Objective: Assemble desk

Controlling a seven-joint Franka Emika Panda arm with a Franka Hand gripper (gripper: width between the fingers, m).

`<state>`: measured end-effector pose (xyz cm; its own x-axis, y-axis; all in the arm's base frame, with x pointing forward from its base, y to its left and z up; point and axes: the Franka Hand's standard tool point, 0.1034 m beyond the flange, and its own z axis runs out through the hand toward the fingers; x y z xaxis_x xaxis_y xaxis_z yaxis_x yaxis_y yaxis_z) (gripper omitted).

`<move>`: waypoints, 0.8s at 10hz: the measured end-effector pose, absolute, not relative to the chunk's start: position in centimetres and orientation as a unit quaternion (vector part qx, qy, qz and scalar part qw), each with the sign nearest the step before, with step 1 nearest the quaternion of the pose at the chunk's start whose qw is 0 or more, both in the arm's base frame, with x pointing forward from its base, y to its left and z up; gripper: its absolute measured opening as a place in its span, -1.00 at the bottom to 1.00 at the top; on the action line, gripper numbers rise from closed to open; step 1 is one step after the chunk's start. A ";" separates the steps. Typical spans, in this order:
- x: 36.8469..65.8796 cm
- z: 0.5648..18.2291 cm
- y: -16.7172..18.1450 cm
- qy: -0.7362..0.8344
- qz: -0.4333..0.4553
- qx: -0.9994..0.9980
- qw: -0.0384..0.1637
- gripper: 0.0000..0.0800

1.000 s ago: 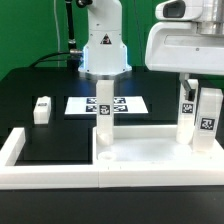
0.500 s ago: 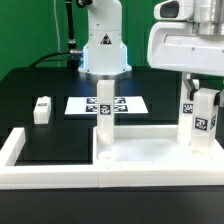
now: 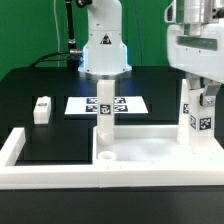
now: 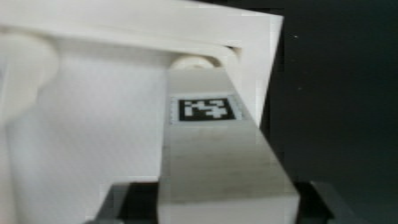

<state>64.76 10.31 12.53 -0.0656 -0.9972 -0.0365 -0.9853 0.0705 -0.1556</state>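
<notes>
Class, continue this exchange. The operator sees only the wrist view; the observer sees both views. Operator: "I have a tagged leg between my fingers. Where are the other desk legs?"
Observer: A second leg stands upright on the tabletop, toward the exterior view's left.
Operator: Is anything close to mine?
Observer: A third leg stands close beside the gripped leg, on the exterior view's left of it.
Operator: And the last?
Observer: The fourth leg lies on the black table, off the tabletop, further to the exterior view's left.
</notes>
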 end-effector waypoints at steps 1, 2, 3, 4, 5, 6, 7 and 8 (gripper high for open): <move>64.9 12.5 11.1 0.768 -0.047 -0.633 0.085 -0.25; 64.8 12.5 11.6 0.781 -0.045 -0.617 0.086 -0.25; 65.0 12.5 11.9 0.804 -0.042 -0.587 0.088 -0.25; 64.9 12.5 12.0 0.802 -0.042 -0.589 0.088 -0.25; 64.9 12.5 12.0 0.800 -0.042 -0.592 0.088 -0.25; 64.9 12.4 12.0 0.790 -0.044 -0.605 0.086 -0.25; 64.9 12.4 11.9 0.789 -0.044 -0.607 0.086 0.22; 64.5 12.5 11.4 0.720 -0.043 -0.689 0.072 0.49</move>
